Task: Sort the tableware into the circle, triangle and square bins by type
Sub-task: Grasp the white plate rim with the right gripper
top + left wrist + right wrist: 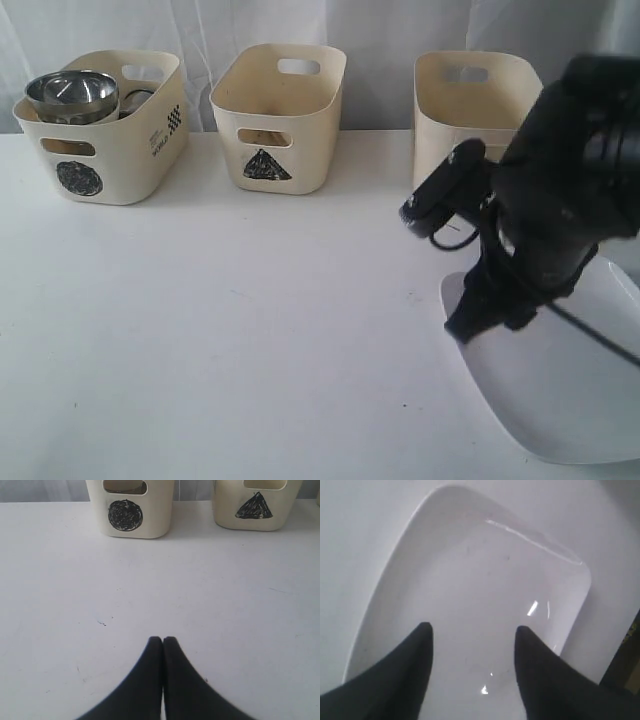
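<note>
Your right fingers (407,680) stand wide and empty well above the white plate (485,580), probably spread to take its rim, as it lies flat on the bench (250,330) with a bin (470,100) behind it, while your left fingers (150,680) sit pressed together, idle.

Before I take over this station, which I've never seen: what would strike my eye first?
The black right pincer hangs open over the large white square plate at the table's near right. At the back left, a shiny steel bowl pokes out of the circle bin, which stands beside the triangle bin.
</note>
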